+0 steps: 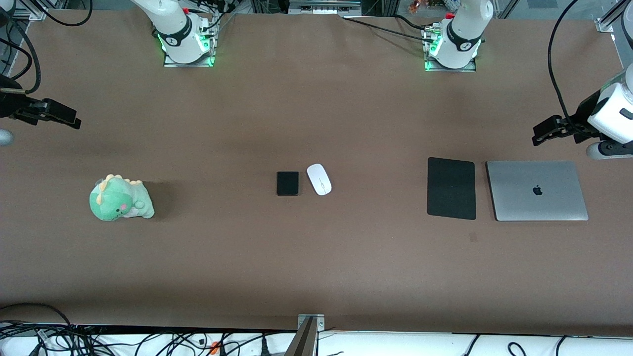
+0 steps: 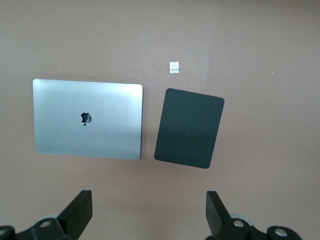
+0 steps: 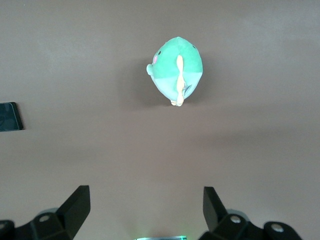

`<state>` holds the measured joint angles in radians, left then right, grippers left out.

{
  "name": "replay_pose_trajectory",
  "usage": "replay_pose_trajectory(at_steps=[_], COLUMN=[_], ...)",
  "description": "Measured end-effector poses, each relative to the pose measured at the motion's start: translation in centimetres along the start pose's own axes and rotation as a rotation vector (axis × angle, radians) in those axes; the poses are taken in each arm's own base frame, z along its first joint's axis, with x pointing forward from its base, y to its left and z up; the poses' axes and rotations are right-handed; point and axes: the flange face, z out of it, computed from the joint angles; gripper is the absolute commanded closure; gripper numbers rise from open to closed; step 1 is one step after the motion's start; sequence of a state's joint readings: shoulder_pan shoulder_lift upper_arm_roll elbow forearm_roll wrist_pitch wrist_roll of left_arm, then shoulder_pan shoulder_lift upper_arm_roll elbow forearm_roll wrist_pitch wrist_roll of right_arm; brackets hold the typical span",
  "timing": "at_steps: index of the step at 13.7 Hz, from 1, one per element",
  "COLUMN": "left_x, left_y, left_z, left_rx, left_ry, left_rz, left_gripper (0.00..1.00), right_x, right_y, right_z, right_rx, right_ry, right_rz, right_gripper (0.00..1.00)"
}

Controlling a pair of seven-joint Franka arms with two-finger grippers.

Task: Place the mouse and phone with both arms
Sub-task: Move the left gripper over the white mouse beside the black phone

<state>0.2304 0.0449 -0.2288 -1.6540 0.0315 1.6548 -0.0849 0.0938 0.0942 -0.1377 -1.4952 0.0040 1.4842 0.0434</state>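
Note:
The white mouse [image 1: 319, 179] and the small black phone [image 1: 288, 183] lie side by side at the middle of the brown table [image 1: 316, 267], the phone toward the right arm's end. The phone's edge also shows in the right wrist view [image 3: 10, 116]. My left gripper [image 1: 544, 133] hangs open and empty over the table's edge at the left arm's end, above the laptop and pad; in its wrist view [image 2: 149, 210] the jaws stand wide apart. My right gripper [image 1: 64, 117] hangs open and empty over the right arm's end; its wrist view [image 3: 145, 207] shows wide jaws.
A black mouse pad [image 1: 451, 188] and a closed silver laptop [image 1: 537, 191] lie side by side toward the left arm's end; both show in the left wrist view, laptop, pad. A green plush dinosaur [image 1: 120, 199] sits toward the right arm's end.

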Motion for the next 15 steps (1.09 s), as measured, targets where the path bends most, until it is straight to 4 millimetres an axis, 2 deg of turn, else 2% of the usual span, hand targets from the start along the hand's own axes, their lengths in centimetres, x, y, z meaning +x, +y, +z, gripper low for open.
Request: replay_pose_trajectory(at_steps=[3,5,7,8,12,15], left_x=[-0.1,-0.5,-0.7,-0.6,-0.1,0.6], left_y=[0.1,1.3,4.2,6.4,14.9,19.4], left_z=[-0.7,-0.6,0.1,1.0,5.3,8.7], left_rx=[0.0,0.003,0.004,0.002,-0.027,-0.06], left_ry=[0.0,-0.03,-0.051,-0.065,-0.101,-0.113], left_rz=[0.002,0.021,0.031,0.03,-0.001,-0.019], left_gripper=[0.0,0.0,0.0,0.0,0.0,0.0], right_x=[0.0,0.0,0.1,0.2,0.8,0.8], right_y=[0.0,0.0,0.0,-0.1,-1.2,-1.4], right_z=[0.0,0.0,0.1,0.4,1.5,1.6], right_rx=[0.0,0.0,0.0,-0.001,-0.005,-0.005], right_ry=[0.0,0.0,-0.002,-0.007,-0.027,-0.03], right_rz=[0.0,0.001,0.0,-0.006,-0.031,-0.04], right_gripper=[0.0,0.0,0.0,0.0,0.0,0.0])
